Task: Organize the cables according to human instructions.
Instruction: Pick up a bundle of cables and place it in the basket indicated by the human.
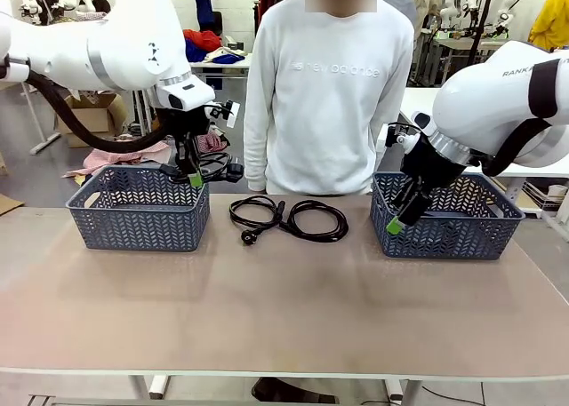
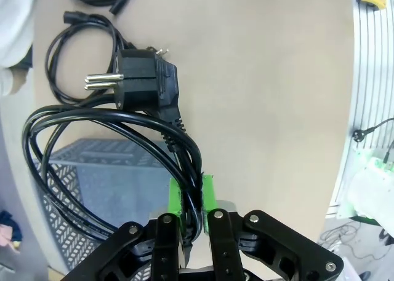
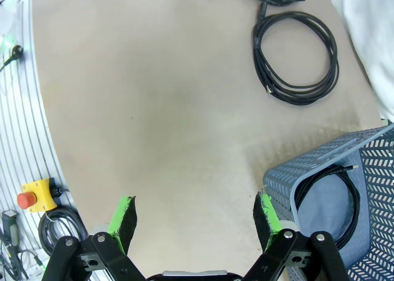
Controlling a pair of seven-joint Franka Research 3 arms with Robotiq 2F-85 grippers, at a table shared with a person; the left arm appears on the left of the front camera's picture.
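My left gripper (image 1: 194, 177) is shut on a coiled black cable (image 1: 215, 165) and holds it in the air over the right end of the left basket (image 1: 138, 224). The left wrist view has the cord pinched between the green pads (image 2: 208, 192), its plug (image 2: 138, 81) hanging to the right of the basket (image 2: 92, 170). Two more cables (image 1: 253, 215) (image 1: 316, 220) lie on the table in front of the person. My right gripper (image 1: 397, 218) stands open beside the front left corner of the right basket (image 1: 462, 233). One cable (image 3: 356, 207) lies inside that basket (image 3: 289, 176).
A person in a white sweatshirt (image 1: 329, 95) stands at the far edge, between the baskets. A red emergency stop button (image 3: 28, 198) and a spare cord sit off the table's side. The near half of the table (image 1: 284, 317) is bare.
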